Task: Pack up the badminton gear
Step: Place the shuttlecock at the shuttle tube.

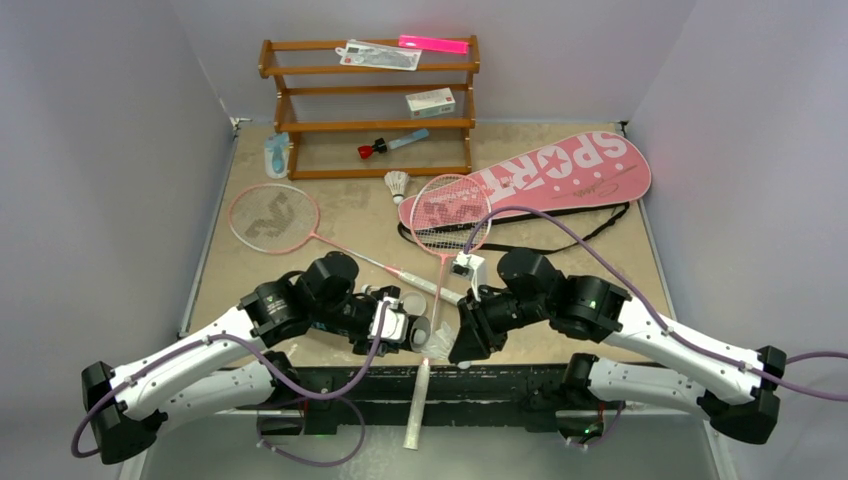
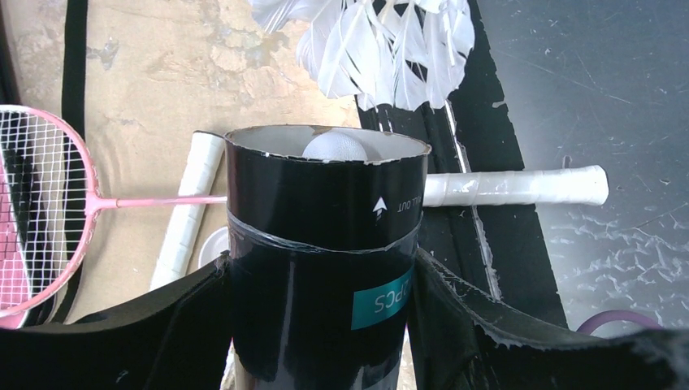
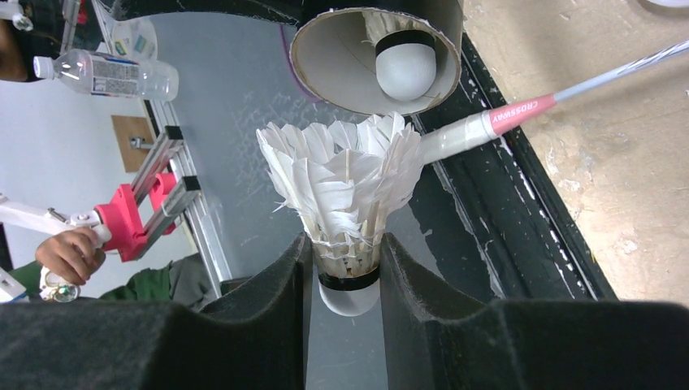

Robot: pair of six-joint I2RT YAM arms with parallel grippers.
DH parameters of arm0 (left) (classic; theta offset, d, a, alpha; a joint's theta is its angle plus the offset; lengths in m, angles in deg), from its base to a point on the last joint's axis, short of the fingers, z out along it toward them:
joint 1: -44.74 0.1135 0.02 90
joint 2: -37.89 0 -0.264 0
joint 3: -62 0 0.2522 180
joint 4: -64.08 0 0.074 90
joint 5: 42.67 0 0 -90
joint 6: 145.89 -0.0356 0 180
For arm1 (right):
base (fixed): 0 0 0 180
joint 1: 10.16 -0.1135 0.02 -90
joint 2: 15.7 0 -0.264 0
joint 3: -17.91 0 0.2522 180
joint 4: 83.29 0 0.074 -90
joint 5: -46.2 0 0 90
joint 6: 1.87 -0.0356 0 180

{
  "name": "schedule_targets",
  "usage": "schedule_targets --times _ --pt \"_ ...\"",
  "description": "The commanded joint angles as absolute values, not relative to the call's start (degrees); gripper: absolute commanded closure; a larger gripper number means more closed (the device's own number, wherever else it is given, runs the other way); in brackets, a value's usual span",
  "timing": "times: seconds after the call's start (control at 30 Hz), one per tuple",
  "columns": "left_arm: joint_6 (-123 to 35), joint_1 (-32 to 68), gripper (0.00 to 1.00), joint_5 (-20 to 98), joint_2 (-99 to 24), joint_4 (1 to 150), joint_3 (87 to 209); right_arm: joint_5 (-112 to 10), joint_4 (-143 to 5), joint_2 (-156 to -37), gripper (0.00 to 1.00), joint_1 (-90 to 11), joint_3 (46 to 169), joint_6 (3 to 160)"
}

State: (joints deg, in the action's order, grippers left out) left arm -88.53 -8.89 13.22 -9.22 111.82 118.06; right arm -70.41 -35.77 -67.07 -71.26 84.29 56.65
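My left gripper is shut on the long black tube, whose open mouth shows a shuttlecock's white cork inside. Facing it, my right gripper is shut on a white feather shuttlecock near its cork, feathers pointing at the tube's mouth just short of it. Both grippers meet at the table's near edge. One pink racket lies at the left. The other racket rests partly on the pink SPORT bag. A loose shuttlecock stands behind them.
A wooden shelf at the back holds a small white box and a red-capped blue tool. One white racket handle overhangs the black front edge. A small white round lid lies beside the tube.
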Motion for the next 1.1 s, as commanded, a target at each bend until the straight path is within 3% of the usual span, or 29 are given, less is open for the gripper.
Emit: schedule_targets --times 0.0,1.07 --pt "-89.64 -8.43 0.64 11.25 -9.96 110.76 119.49 -72.04 -34.87 -67.29 0.76 -71.22 87.11 55.77" --pt "-92.09 -8.43 0.63 4.73 -7.93 111.79 119.71 -74.45 -39.33 -69.54 0.78 -71.12 86.01 55.61"
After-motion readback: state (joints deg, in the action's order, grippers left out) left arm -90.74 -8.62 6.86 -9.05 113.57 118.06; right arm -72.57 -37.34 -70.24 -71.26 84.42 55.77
